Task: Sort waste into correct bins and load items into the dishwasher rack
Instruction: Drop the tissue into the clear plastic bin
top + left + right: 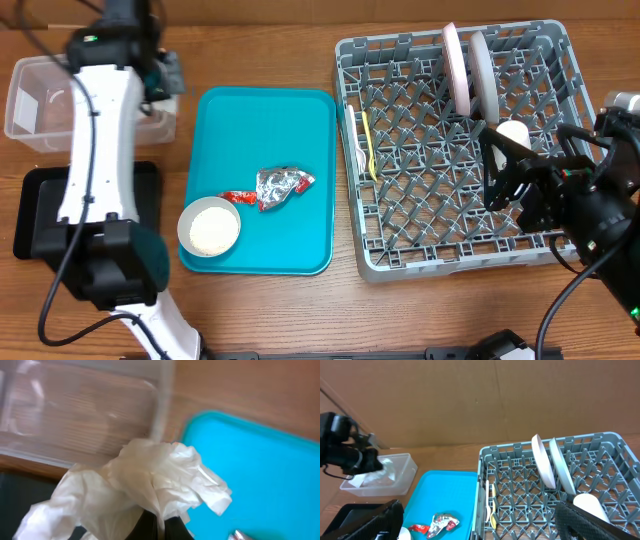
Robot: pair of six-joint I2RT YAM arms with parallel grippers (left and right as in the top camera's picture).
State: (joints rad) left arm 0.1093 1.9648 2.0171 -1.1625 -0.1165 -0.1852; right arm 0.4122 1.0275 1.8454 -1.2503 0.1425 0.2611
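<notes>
Our left tool (161,525) is clamped on the crumpled white napkin (150,477), which hangs at the rim of the clear plastic tub (75,420) just ahead. We should carry it past the rim and well inside before letting go, so loose folds don't catch.

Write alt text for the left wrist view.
A crumpled white napkin fills the foreground, pinched in the left gripper at the bottom edge. Behind it lie a clear plastic tub and, at the picture's right, a teal tray.
</notes>
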